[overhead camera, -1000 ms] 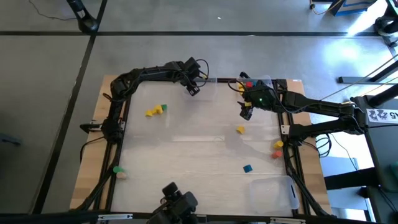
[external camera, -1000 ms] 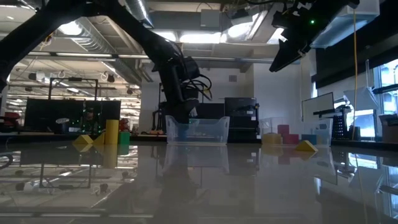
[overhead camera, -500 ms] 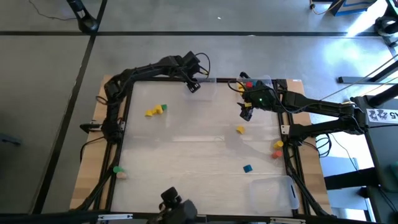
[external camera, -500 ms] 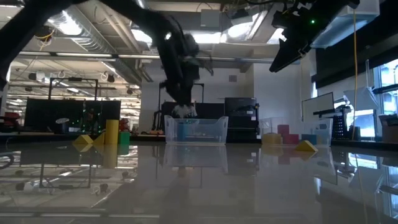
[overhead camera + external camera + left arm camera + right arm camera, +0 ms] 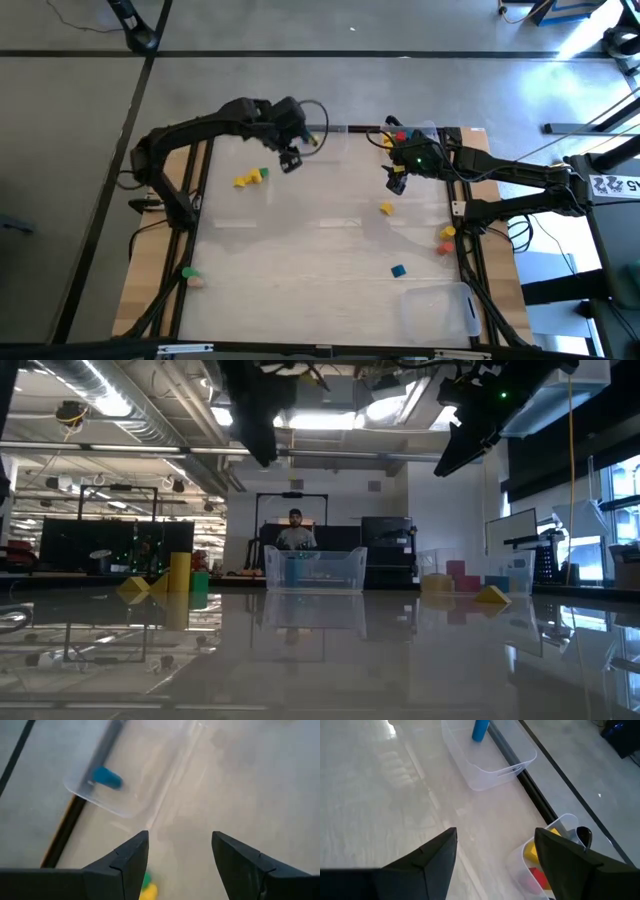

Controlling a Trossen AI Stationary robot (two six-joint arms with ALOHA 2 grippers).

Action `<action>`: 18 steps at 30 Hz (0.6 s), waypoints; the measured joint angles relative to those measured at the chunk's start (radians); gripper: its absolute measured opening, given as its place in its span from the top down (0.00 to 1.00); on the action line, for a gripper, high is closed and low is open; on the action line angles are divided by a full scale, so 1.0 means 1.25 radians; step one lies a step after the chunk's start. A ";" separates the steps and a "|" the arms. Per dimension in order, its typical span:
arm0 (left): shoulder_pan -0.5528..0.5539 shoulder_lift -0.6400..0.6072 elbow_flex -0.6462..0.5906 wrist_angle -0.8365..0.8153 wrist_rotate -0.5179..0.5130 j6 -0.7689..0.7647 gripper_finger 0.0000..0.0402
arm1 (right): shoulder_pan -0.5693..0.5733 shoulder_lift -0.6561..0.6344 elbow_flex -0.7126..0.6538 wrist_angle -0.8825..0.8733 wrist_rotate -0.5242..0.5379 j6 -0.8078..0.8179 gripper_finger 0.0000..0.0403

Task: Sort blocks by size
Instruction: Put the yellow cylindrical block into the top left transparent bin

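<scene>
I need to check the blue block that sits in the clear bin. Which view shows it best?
The left wrist view: the blue block lies plainly in the clear bin, unobstructed. The right wrist view shows it cut off at the frame edge. The low view gives only a faint blue smear through the bin wall; the high view doesn't resolve it.

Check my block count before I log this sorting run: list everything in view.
block cluster: four, three yellow and one green, far left of the table.
yellow block: one, right of centre.
edge pair: two, yellow and red-orange, right edge.
blue block: one, near right.
corner pair: two, green and tan, near-left edge.
far bin: one, clear, far edge centre, holding one blue piece.
small bin: one, clear, far-right corner, holding yellow and red pieces.
near bin: one, clear, near-right corner.
person: one, beyond the table.
left gripper: open, above the far left.
right gripper: open, above the far right.
</scene>
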 joint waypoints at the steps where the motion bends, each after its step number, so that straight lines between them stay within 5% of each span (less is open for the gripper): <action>1: -0.009 -0.012 -0.019 0.000 -0.002 0.005 0.49 | 0.000 0.000 0.000 0.000 -0.003 0.000 0.34; 9: -0.054 -0.119 -0.259 0.033 -0.043 0.040 0.49 | 0.000 0.000 0.000 -0.001 -0.007 0.000 0.34; 18: 0.005 -0.174 -0.503 0.151 -0.049 0.097 0.49 | 0.000 0.000 0.000 0.002 -0.007 -0.002 0.34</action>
